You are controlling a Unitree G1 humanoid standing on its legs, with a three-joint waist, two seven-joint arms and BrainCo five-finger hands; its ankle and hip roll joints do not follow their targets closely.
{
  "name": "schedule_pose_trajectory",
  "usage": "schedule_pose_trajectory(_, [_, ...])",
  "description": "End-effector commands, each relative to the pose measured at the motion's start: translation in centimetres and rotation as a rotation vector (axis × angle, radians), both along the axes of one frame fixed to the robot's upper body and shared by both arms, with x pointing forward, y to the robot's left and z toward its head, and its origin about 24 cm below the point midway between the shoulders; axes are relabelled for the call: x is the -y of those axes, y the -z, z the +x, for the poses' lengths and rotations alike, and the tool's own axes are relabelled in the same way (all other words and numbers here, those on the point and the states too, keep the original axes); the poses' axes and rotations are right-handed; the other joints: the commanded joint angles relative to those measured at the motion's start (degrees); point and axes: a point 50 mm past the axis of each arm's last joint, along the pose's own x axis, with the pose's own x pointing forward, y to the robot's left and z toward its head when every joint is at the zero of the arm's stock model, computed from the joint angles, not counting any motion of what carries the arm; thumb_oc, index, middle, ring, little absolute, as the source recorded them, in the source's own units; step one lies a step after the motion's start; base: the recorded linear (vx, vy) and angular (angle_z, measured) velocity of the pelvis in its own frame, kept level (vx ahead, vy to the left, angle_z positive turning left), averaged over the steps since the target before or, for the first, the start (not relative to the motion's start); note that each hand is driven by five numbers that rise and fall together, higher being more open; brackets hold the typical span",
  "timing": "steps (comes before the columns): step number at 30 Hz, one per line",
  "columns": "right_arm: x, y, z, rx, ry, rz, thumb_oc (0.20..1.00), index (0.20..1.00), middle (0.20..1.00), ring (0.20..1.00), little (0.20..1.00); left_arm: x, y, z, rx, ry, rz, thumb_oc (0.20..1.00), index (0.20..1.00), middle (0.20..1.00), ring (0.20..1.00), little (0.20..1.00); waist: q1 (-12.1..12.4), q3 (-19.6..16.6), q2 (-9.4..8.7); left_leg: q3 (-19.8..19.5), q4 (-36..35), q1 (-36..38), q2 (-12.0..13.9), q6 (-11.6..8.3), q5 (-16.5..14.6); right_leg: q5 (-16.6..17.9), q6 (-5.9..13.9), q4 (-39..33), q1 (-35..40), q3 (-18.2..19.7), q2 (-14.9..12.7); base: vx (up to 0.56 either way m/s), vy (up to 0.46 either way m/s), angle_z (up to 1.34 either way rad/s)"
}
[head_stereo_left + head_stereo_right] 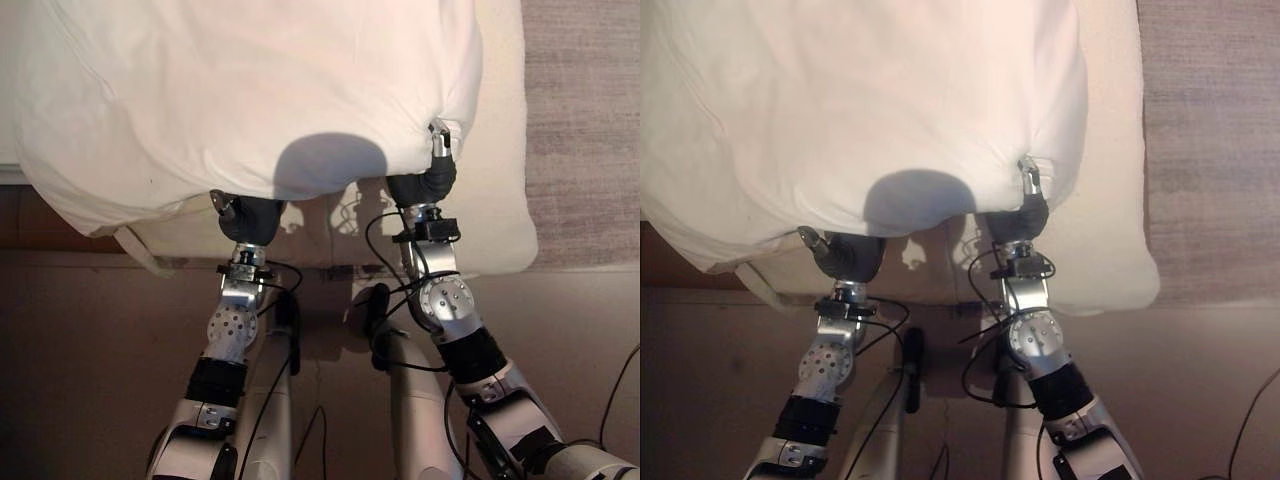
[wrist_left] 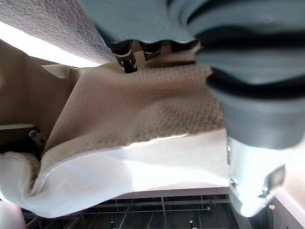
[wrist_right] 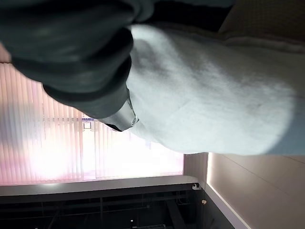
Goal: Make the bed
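Note:
A big white duvet bulges over most of the bed, its near edge lifted at the foot of the bed. My left hand is tucked under that edge at the left, and the duvet's beige textured underside gathers at its fingers. My right hand holds the same edge further right, one finger lying on top of the cloth. The right wrist view has the white cloth bunched against the hand's dark cover.
The bed's cream sheet shows bare along the right side and under the raised edge. A grey carpet lies to the right of the bed. Brown floor runs along the bed's near end. A loose cloth strip hangs at the near left corner.

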Motion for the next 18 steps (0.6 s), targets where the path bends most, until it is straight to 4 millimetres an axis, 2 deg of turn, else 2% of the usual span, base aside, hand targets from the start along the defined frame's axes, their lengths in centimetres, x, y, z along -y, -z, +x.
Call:
schedule_pose_trajectory(1, [-0.6, -1.3, -3.0, 0.262, -0.013, 0.008, 0.2, 0.2, 0.2, 0.2, 0.2, 2.0, -2.7, -1.6, 0.229, 0.053, 0.067, 1.0, 1.0, 1.0, 1.0, 1.0, -0.9, -8.2, 1.68, 1.3, -5.5, -3.2, -3.5, 3.89, 4.3, -2.6, 2.83, 0.0, -0.9, 0.5, 2.6, 0.0, 0.0, 0.0])
schedule_pose_trajectory(12, [-0.5, -1.4, -3.1, 0.27, -0.001, -0.006, 0.2, 0.2, 0.2, 0.2, 0.2, 0.7, -4.0, -1.7, 0.277, -0.036, 0.065, 1.0, 1.0, 1.0, 1.0, 1.0, -0.9, -8.4, 1.64, 1.5, -5.3, -2.9, -3.4, 3.81, 4.1, -2.8, 2.75, 0.1, -0.8, 0.7, 2.8, 0.0, 0.0, 0.0])
schedule_pose_trajectory(13, [-0.5, -1.4, -3.1, 0.266, -0.003, -0.011, 0.2, 0.2, 0.2, 0.2, 0.2, 0.0, -3.9, -1.5, 0.235, -0.092, 0.035, 1.0, 1.0, 1.0, 1.0, 1.0, -0.9, -8.4, 1.67, 1.5, -5.4, -2.9, -3.4, 3.85, 4.1, -2.7, 2.74, 0.1, -0.8, 0.7, 2.8, 0.0, 0.0, 0.0])
schedule_pose_trajectory(15, [-0.6, -1.4, -3.1, 0.266, -0.003, -0.011, 0.2, 0.2, 0.2, 0.2, 0.2, 0.0, -3.9, -1.5, 0.235, -0.092, 0.035, 1.0, 1.0, 1.0, 1.0, 1.0, -0.9, -8.4, 1.67, 1.5, -5.4, -2.9, -3.4, 3.85, 4.2, -2.7, 2.74, 0.1, -0.8, 0.7, 2.8, 0.0, 0.0, 0.0])
schedule_pose_trajectory(16, [-0.7, -1.5, -3.2, 0.263, -0.008, -0.01, 0.2, 0.2, 0.2, 0.2, 0.2, -0.7, -3.8, -1.1, 0.14, -0.174, -0.017, 1.0, 1.0, 1.0, 1.0, 1.0, -1.0, -8.3, 1.9, 1.4, -5.4, -2.8, -3.4, 3.9, 4.2, -2.7, 2.73, 0.0, -0.7, 0.7, 2.7, 0.0, 0.0, 0.0])
schedule_pose_trajectory(18, [-1.0, -2.0, -3.2, 0.253, -0.02, -0.009, 0.2, 0.2, 0.2, 0.2, 0.2, -1.5, -4.4, -0.1, 0.013, -0.294, -0.009, 1.0, 1.0, 1.0, 1.0, 1.0, -1.4, -8.0, 2.23, 1.5, -5.3, -2.6, -3.4, 3.8, 4.3, -2.6, 2.78, 0.1, -0.4, 0.5, 2.6, 0.0, 0.0, 0.0])
